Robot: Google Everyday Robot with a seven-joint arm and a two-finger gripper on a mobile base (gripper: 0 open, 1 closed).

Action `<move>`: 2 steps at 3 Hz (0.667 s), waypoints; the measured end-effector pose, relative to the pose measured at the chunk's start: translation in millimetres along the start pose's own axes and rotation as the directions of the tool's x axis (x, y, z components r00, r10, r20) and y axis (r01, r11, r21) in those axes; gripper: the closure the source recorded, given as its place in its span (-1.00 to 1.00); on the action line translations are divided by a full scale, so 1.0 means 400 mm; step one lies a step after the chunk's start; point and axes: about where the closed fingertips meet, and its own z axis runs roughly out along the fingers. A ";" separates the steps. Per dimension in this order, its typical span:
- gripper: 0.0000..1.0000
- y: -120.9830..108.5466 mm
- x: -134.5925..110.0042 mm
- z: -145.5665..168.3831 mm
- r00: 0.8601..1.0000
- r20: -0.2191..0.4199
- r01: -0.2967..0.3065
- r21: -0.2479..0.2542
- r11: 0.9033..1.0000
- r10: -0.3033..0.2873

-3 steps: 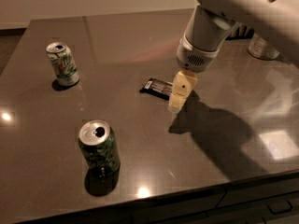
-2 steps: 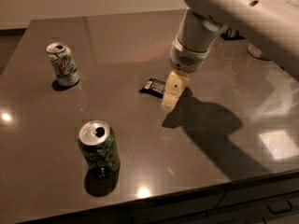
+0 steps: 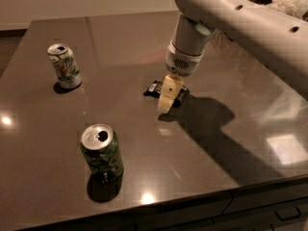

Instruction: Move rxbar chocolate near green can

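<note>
White can (image 3: pixel 64 65) sat at the far left, green can (image 3: pixel 102 153) nearer the front. Rxbar chocolate (image 3: pixel 154 88) lay flat, well apart from both, with the gripper (image 3: pixel 165 106) down right over it. Couldn't tell if it had a grip.

The dark, shiny table (image 3: pixel 120 47) has three things on it. A green can (image 3: pixel 102 153) stands close to the front edge, toward the left. A white can (image 3: pixel 64 66) stands near the left edge, farther back. The black rxbar chocolate (image 3: pixel 155 88) lies flat around the middle. The gripper (image 3: pixel 164 105) is right over the bar, hiding part of it.
</note>
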 end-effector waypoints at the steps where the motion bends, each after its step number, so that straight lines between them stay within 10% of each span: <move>1: -0.25 -0.001 -0.010 0.022 1.000 -0.008 -0.009 -0.021 1.000 0.008; 2: 0.22 0.002 -0.015 0.021 1.000 -0.008 -0.011 -0.030 0.999 0.010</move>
